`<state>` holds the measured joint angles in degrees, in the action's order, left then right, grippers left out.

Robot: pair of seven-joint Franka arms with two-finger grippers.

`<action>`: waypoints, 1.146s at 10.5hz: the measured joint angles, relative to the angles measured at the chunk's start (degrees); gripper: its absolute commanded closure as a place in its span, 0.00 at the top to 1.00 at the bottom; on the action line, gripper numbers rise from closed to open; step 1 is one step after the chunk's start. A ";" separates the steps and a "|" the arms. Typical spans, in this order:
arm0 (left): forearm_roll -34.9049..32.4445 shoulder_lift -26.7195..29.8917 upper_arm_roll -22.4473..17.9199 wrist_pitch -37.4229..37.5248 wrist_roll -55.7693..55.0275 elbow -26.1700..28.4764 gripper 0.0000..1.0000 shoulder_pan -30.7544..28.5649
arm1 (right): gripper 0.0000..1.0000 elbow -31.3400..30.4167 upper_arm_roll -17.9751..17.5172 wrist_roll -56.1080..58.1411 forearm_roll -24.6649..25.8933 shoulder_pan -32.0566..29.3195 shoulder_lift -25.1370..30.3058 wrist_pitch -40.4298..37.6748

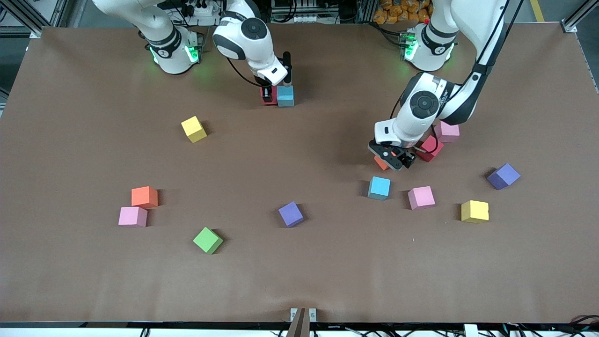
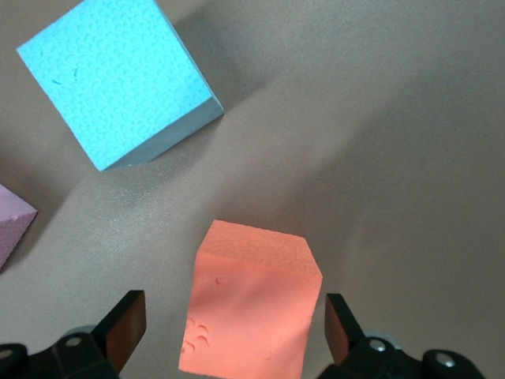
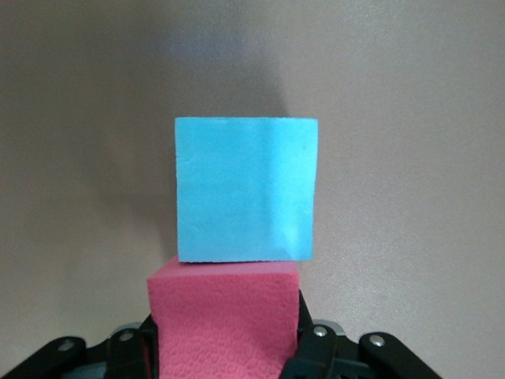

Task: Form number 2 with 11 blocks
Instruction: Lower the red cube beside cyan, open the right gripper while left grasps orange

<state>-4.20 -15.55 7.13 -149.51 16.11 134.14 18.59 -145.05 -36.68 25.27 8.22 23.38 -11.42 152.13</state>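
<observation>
My right gripper [image 1: 267, 95] is shut on a red block [image 1: 263, 101] held just above the table close to the robots' bases. It touches a light blue block [image 1: 285, 96] on the side toward the left arm's end. The right wrist view shows the red block [image 3: 225, 316] between my fingers against the blue one [image 3: 246, 189]. My left gripper [image 1: 392, 157] is open and low over an orange block [image 1: 380, 163]. In the left wrist view the orange block [image 2: 252, 308] lies between the spread fingertips [image 2: 126, 325], with gaps on both sides.
A red block [image 1: 430, 148] and a pink one [image 1: 447, 131] lie beside the left gripper. Nearer the camera are light blue [image 1: 379, 187], pink [image 1: 421, 197], yellow [image 1: 475, 211] and purple [image 1: 503, 176]. Yellow [image 1: 193, 129], orange [image 1: 144, 197], pink [image 1: 133, 216], green [image 1: 208, 240] and purple [image 1: 290, 214] lie scattered.
</observation>
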 measured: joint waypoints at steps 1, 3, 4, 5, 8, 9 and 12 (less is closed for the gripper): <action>0.00 -0.03 0.00 0.00 0.00 0.00 1.00 0.00 | 0.28 0.00 0.06 -0.02 0.00 0.05 -0.23 0.07; 0.00 -0.07 0.00 0.00 0.00 0.00 1.00 0.01 | 0.45 -0.01 1.02 -0.14 0.00 0.22 -0.78 1.02; 0.00 -0.17 0.00 -0.02 0.00 0.00 1.00 0.01 | 0.56 -0.01 1.52 -0.14 0.00 0.23 -1.11 1.37; 0.00 -0.37 0.00 -0.23 0.00 -0.02 1.00 0.01 | 0.63 -0.01 1.89 -0.14 0.00 0.26 -1.26 1.49; 0.00 -0.76 0.00 -0.81 0.00 -0.08 1.00 0.01 | 0.72 -0.01 2.19 -0.15 0.00 0.37 -1.30 2.02; 0.00 -0.77 0.00 -0.84 0.00 -0.09 1.00 0.01 | 0.74 -0.01 2.19 -0.15 0.00 0.46 -1.38 2.31; 0.00 -0.78 0.00 -0.85 0.00 -0.11 1.00 0.01 | 0.81 -0.01 2.19 -0.15 0.00 0.64 -2.27 3.70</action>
<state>-4.20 -16.32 7.12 -150.37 16.11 134.03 18.61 -145.06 -34.49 25.12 8.22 24.02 -13.69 155.82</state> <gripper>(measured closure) 0.000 0.238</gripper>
